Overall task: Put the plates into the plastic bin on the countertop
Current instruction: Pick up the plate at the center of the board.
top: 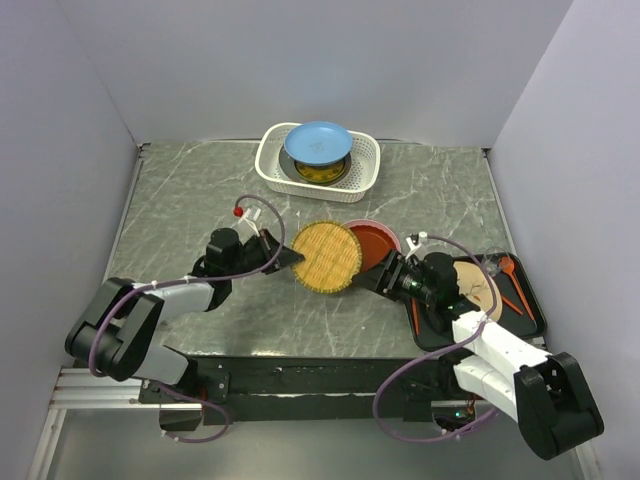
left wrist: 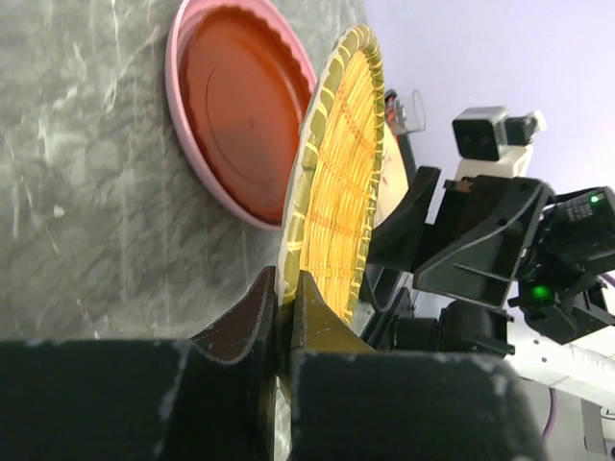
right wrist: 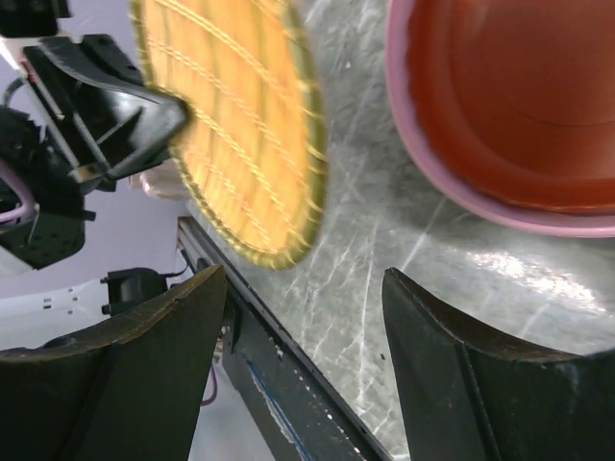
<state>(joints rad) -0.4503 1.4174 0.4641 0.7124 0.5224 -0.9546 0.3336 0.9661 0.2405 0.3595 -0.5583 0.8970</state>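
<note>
**Left pincer** (top: 290, 259): jaws together, clamped on the left rim of the round woven straw plate (top: 328, 256), mid-table. Left wrist view confirms: both fingers (left wrist: 252, 322) pinch the rim, and the straw plate (left wrist: 338, 182) stands tilted up off the dark grey marble-patterned table (top: 200, 200). Whether its opposite edge touches the table: cannot tell.

**Right pincer** (top: 384, 276): jaws apart, nothing btwn them. It sits low over the table, just right of the straw plate. Right wrist view: gap (right wrist: 303, 279) shows bare table only. No contact w/ any plate.

**Other plates, mid-table:** round red plate (top: 376, 244) lies flat inside a round pink plate (left wrist: 176, 115), pink rim showing round it. Pair is just right of the straw plate, on the far side of the right pincer.

**Plastic bin:** white perforated plastic bin (top: 268, 160) at far centre of table, well apart from both pincers. Round blue plate (top: 318, 142) topmost inside; a yellowish plate (top: 322, 176) shows under it.

**Near right:** flat black tray (top: 530, 322) holding a brown plate (top: 478, 285) and orange utensils (top: 512, 285), partly hidden by right arm.

**Status:** straw, red and pink plates not in bin.
</note>
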